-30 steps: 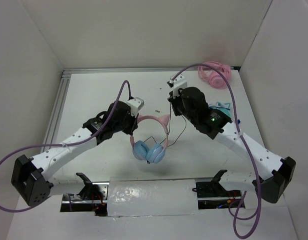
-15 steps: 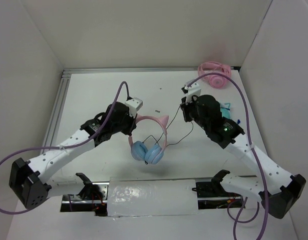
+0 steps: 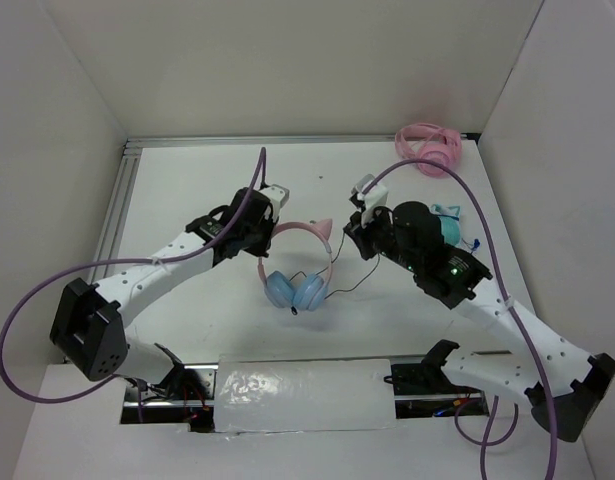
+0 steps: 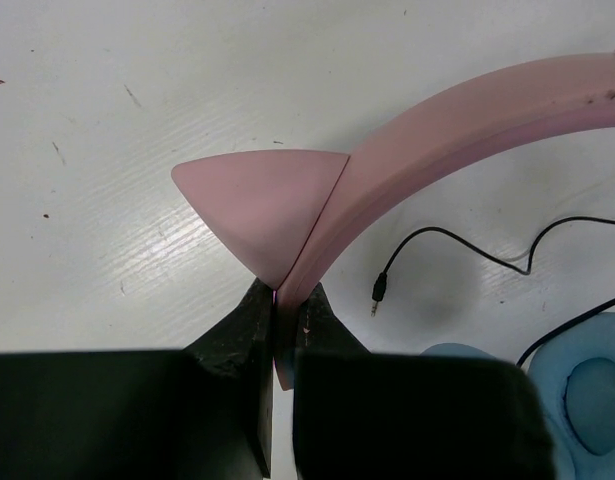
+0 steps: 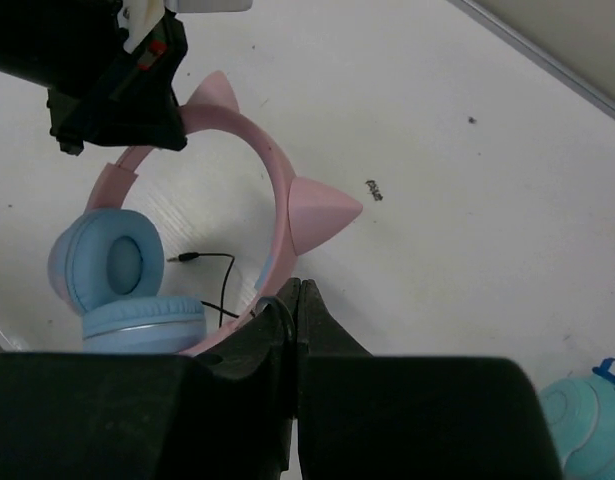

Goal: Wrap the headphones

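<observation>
The headphones (image 3: 297, 270) have a pink cat-ear headband (image 4: 467, 120) and light blue ear cups (image 5: 117, 265), and sit mid-table. My left gripper (image 4: 277, 290) is shut on the headband just below one cat ear (image 4: 257, 200). My right gripper (image 5: 300, 285) is close beside the headband's other side, with its jaws together. The thin black cable (image 5: 284, 305) loops over its fingertip into the jaws. The cable's plug (image 4: 377, 290) lies free on the table by the cups. From above, the left gripper (image 3: 270, 237) and the right gripper (image 3: 353, 247) flank the headband.
All-pink headphones (image 3: 427, 150) lie at the back right corner. Teal headphones (image 3: 449, 222) sit just behind my right arm, also low right in the right wrist view (image 5: 587, 425). A metal rail (image 3: 287, 141) runs along the back edge, and white walls enclose the table.
My right gripper has moved toward the front, ending close beside the headband. The left gripper has shifted the headphones slightly toward the back, still holding the headband.
</observation>
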